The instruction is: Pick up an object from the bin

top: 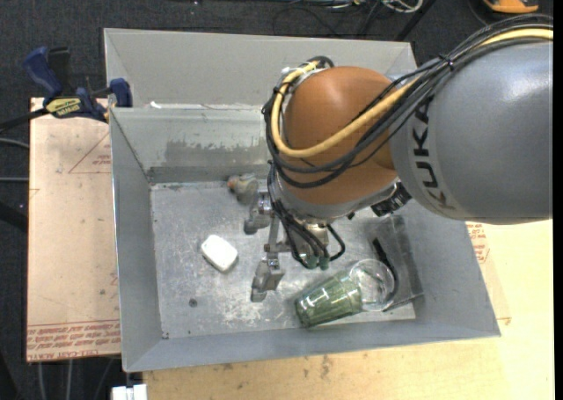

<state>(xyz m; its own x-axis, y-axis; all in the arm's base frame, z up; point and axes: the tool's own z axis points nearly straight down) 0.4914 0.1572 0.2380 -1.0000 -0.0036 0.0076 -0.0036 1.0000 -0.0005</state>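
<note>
Jaws spread, nothing btwn them; gripper [288, 265] hanging low under orange wrist cover [339, 126], mid-bin. Grey metal bin [132, 240] holding few loose bits: clear plastic cup [343, 294] w/ green stuff inside, tipped on its side, just near-right of jaws, not touching; white block [219, 253] left of jaws, apart; small brownish lump [239, 184] by far wall; black item [393, 259] at right, beside cup

Scuffed grey bin [132, 214], white block [219, 253], clear cup [339, 297] with green inside, orange wrist cover [339, 117], yellow cable [387, 112]
</note>
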